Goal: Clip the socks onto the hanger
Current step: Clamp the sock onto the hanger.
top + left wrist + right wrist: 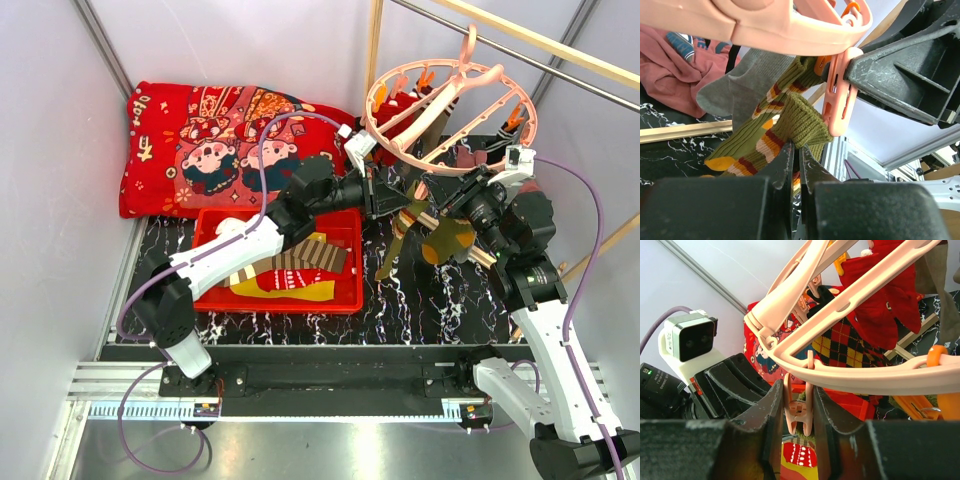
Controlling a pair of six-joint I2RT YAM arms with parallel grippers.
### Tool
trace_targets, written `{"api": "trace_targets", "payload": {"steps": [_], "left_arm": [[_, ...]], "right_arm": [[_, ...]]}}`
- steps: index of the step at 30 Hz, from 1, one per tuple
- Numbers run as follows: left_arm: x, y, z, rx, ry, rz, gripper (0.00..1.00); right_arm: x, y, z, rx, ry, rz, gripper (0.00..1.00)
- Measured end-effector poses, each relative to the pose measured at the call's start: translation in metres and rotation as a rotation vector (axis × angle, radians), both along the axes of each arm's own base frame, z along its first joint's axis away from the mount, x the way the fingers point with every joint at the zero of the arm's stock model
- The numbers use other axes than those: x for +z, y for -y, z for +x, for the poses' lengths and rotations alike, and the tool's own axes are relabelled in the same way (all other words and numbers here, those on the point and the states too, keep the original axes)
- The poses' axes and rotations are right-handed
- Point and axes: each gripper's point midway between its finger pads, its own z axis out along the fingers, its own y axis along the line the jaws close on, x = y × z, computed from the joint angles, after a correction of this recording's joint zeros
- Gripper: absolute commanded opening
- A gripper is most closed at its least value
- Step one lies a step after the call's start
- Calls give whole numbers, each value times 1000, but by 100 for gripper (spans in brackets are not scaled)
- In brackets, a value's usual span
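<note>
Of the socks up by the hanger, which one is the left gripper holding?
The olive-green ribbed sock with red and orange stripes: its cuff is pinched in the left gripper. The plain grey sock beside it is not gripped.

pale-pink hanger [780, 30], olive striped sock [790, 120], red tray [290, 303]

Cushion [200, 140] is shoved to the far left of the worktop [420, 300], and the bin [275, 305] sits just in front of it on the near side, with a few socks [290, 270] in it. Hanger [450, 100] hangs over the far right. Under its near rim the two claws meet: left claw [796, 150] on the left with a sock [790, 115] in it, right claw [798, 390] on the right, a clip [799, 412] between its fingers.
</note>
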Motion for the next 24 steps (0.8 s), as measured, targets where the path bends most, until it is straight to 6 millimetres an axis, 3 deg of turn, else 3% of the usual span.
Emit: {"api": "trace_targets", "payload": {"steps": [24], "left_arm": [[-5,7,-2,38,19,81,0]], "right_arm": [[1,0,0,-2,6,1,0]]}}
